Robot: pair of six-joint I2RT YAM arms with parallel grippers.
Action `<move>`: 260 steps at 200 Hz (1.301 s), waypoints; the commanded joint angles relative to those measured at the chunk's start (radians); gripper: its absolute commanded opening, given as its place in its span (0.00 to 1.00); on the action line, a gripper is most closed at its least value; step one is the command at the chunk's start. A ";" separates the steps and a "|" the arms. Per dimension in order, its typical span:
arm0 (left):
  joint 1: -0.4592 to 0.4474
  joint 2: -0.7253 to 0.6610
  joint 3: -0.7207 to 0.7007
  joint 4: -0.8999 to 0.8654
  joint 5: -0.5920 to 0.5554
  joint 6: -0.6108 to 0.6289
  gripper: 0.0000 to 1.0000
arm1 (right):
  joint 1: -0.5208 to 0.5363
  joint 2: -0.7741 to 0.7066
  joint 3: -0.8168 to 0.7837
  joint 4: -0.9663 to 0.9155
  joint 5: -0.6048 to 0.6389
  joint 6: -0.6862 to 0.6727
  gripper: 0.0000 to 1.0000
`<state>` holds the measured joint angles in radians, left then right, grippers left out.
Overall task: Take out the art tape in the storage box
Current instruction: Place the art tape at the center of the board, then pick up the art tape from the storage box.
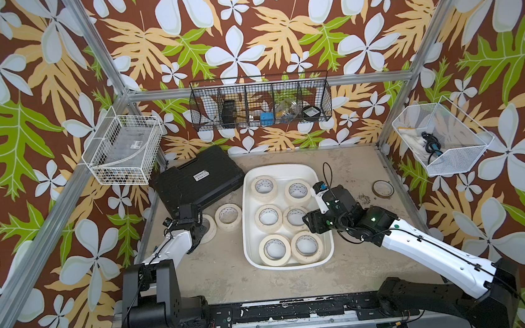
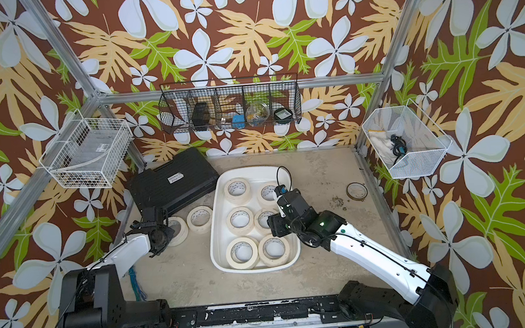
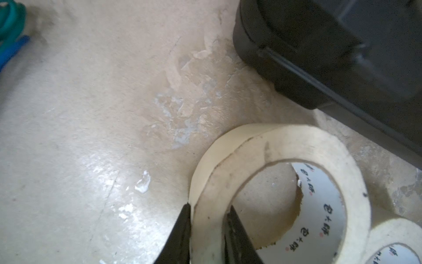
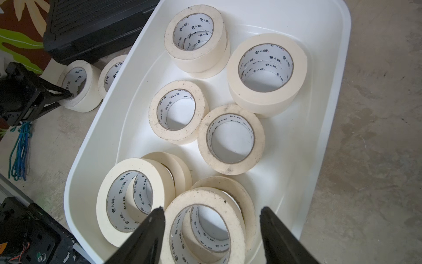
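In both top views the job looks barely begun. The white box (image 1: pixel 249 234) sits mid-counter (image 1: pixel 219 282) with six stacks of tape rolls (image 1: pixel 264 198) showing inside it, in two columns of three. Only two rolls are out, lying flat on the counter just left of the box and near the black case (image 1: pixel 197 180). One of those two (image 2: pixel 190 220) stands free, and the other is half hidden under my left arm. I do not count the thin brown ring (image 1: pixel 383 197) at the far right as tape to move. The left wrist view shows the left claw (image 3: pixel 209 205) clamped on the wall of that half-hidden roll, one finger outside and one inside the core. The roll seems to be down on the counter, so I judge it ready to be let go. The right wrist view shows the right claw (image 4: pixel 211 208) with its fingers apart and empty, above the near right stack in the box. This view gives a better count: four stacks look two rolls deep and the two middle ones look single. That makes about ten rolls left inside, though the lower rolls are partly hidden.
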<state>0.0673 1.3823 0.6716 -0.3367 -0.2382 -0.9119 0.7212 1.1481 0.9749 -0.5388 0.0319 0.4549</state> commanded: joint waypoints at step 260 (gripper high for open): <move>0.002 -0.598 0.115 -0.269 0.461 0.444 1.00 | -0.012 0.204 0.089 -0.177 0.062 -0.113 0.69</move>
<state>0.0681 0.7990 0.7918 -0.6102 0.1043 -0.5076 0.7078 1.3247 1.0634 -0.6308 0.0586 0.3645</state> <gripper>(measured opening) 0.998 0.691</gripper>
